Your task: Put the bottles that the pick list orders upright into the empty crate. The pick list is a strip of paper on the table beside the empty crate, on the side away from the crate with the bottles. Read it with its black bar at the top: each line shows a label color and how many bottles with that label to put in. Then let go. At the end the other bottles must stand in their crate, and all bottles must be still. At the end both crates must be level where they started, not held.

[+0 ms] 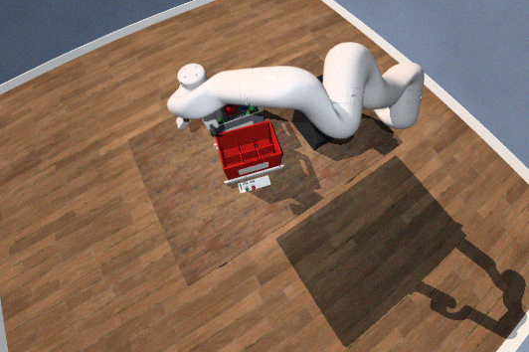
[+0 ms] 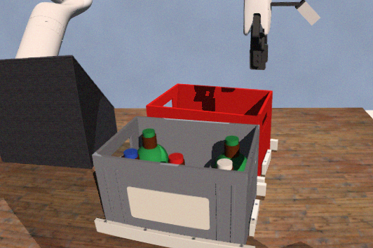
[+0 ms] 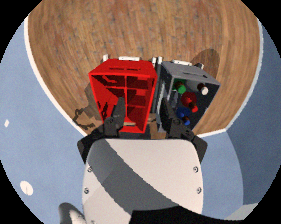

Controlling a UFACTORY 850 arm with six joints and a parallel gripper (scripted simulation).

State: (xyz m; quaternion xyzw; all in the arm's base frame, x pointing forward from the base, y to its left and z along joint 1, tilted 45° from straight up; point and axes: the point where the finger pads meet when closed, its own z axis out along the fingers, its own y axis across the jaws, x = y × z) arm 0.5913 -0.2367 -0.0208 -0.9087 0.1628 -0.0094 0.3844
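With fingers [image 1: 215, 128] [image 2: 258, 59] partly open and around nothing, hanging well above both rims, with open air below. Seen from the wrist, spread across the close-set inner walls of the red crate [image 1: 254, 169] [image 2: 203, 111] [image 3: 122, 66] and grey crate [image 2: 168, 181] [image 3: 190, 73]. Bottles [image 2: 152, 155] [image 3: 189, 99] all apparently inside the grey one, though partly hidden. Beside the red crate's far side, the pick list [image 1: 263, 182], too small to read fully.

Dark wedge-sided black block [image 1: 309, 129] [image 2: 42, 111] on wood-look tabletop [image 1: 199, 213] [image 2: 315, 178]. Plain blue walls [image 1: 423, 4] [image 2: 175, 20] [image 3: 21, 145], white baseboard [image 1: 149, 18] along them. Brown wood-plank floor [image 1: 65, 203]; dark shadow [image 1: 368, 253] across it.
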